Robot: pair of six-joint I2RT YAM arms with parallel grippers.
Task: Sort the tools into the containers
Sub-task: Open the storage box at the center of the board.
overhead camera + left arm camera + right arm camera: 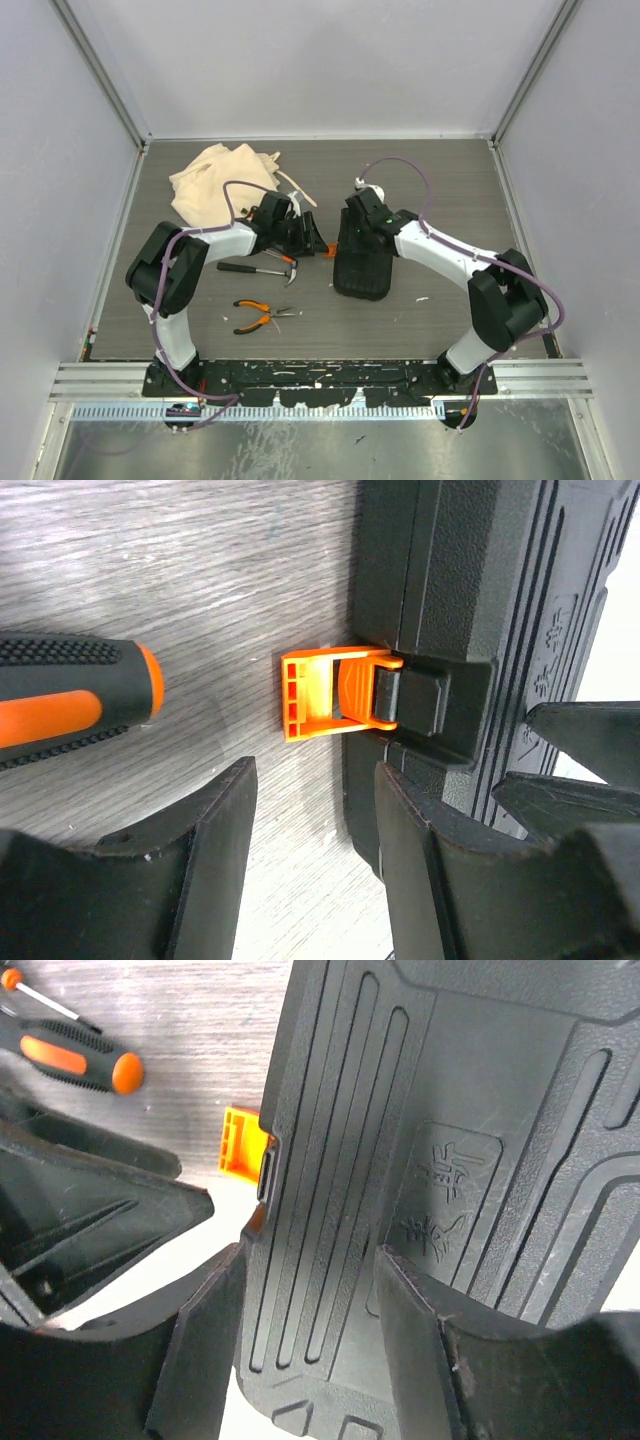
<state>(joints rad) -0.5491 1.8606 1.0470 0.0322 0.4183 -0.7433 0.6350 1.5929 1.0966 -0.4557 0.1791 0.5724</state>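
The black tool case (362, 268) lies shut at mid-table, its orange latch (322, 694) flipped out over the wood. My left gripper (315, 780) is open just short of the latch, only table between its fingers, and its right finger (430, 850) is near the case's side. My right gripper (310, 1260) hangs open over the ribbed lid (470, 1110); one finger (205, 1345) is at the lid's left edge, the other above the lid. An orange-and-black screwdriver (70, 705) lies left of the latch. The hammer (258, 268) and pliers (262, 315) lie nearer the left arm.
The beige cloth bag (220, 178) sits crumpled at the back left, its drawstring trailing right. A second, thinner screwdriver (22, 985) shows at the top left of the right wrist view. Grey walls enclose the table on three sides.
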